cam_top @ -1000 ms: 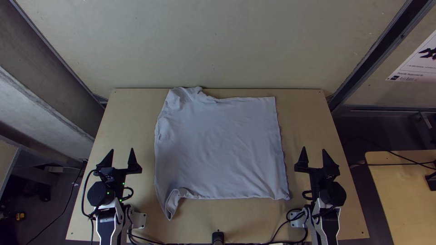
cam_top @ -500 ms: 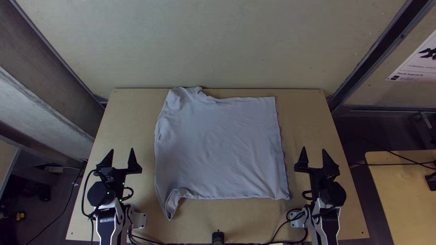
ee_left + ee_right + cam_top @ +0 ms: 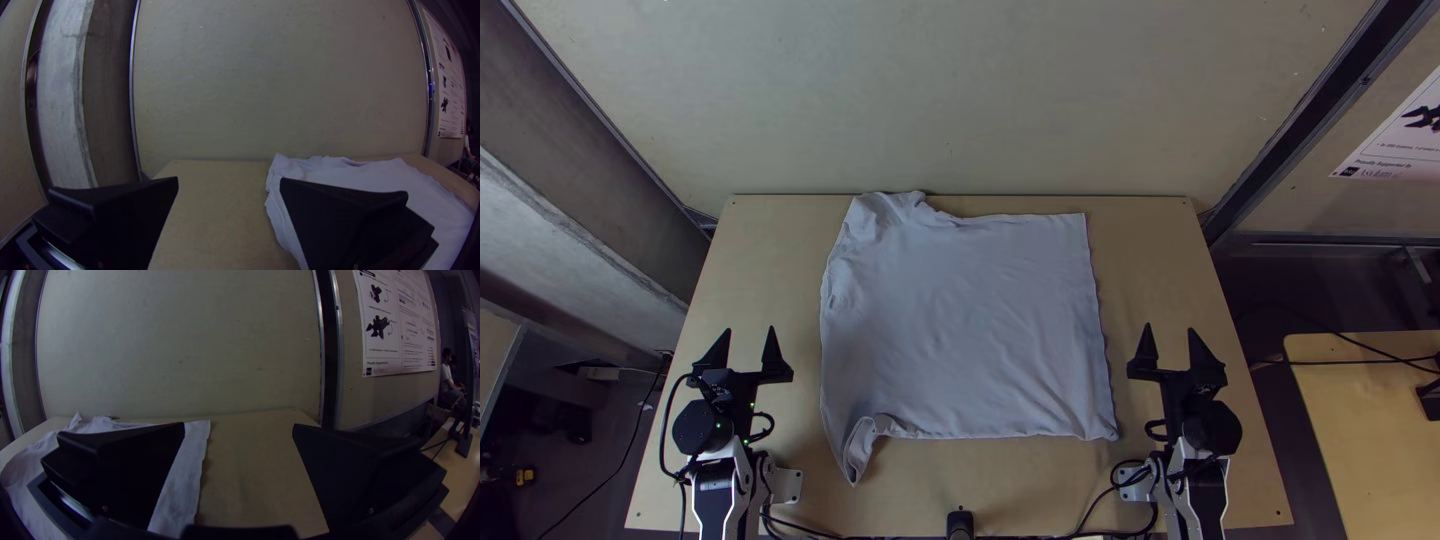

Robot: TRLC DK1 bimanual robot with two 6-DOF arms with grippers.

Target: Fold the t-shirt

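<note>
one t-shirt, pale and plain, lies on the one worktop, between two grippers and apart from both. it is spread out as a rough rectangle, though not neatly: the far left corner is rumpled and reaches the worktop's far edge, while the near left corner trails towards the near edge in a narrow point, with a small curled fold beside it (a bit like a dog-eared page). the right side runs fairly straight, with a slightly wavy hem. how many layers of cloth lie there, i cannot tell.

there are two arms, one gripper on each. the left gripper rests left of the shirt, its jaws standing wide apart and holding nothing; in the left wrist view, worktop and the shirt's edge show through the gap. the right gripper rests right of the shirt, its jaws also well parted, with nothing in their grip; both point towards the far side.

one small black fitting stands at the middle of the near edge. one printed poster hangs on the right, above one second table.
</note>
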